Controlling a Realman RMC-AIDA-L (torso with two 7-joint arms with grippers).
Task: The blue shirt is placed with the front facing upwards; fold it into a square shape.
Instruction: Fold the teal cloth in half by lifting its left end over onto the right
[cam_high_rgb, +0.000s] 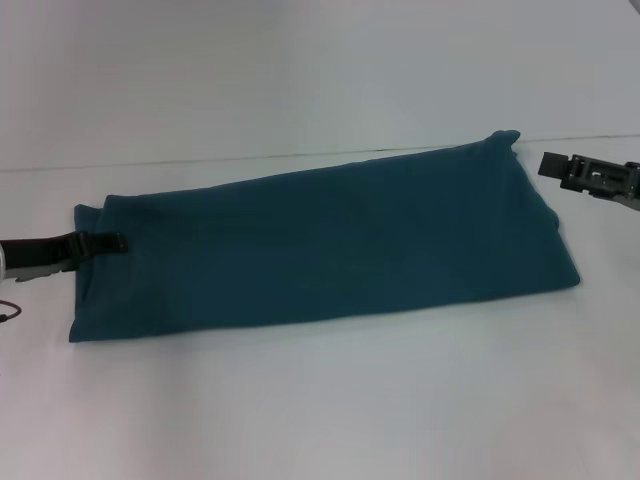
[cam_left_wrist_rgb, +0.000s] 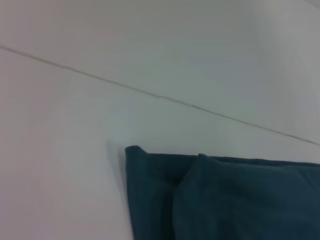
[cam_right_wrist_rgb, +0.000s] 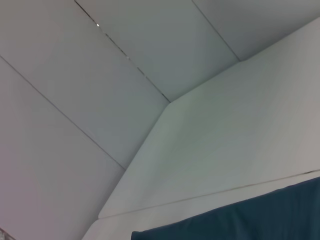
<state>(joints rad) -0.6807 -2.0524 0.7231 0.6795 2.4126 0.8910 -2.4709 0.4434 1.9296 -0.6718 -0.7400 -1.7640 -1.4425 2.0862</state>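
The blue shirt (cam_high_rgb: 330, 240) lies flat on the white table (cam_high_rgb: 320, 400), folded into a long band that runs from near left to far right, plain side up with no print showing. My left gripper (cam_high_rgb: 110, 242) reaches in from the left, its tip over the band's left end. The left wrist view shows a layered corner of the shirt (cam_left_wrist_rgb: 225, 200) resting flat on the table. My right gripper (cam_high_rgb: 548, 165) hovers just past the band's far right corner, apart from the cloth. In the right wrist view only an edge of the shirt (cam_right_wrist_rgb: 250, 220) shows.
A seam in the tabletop runs behind the shirt, with more white table (cam_high_rgb: 300, 70) beyond it. Bare white tabletop lies in front of the shirt and on both sides.
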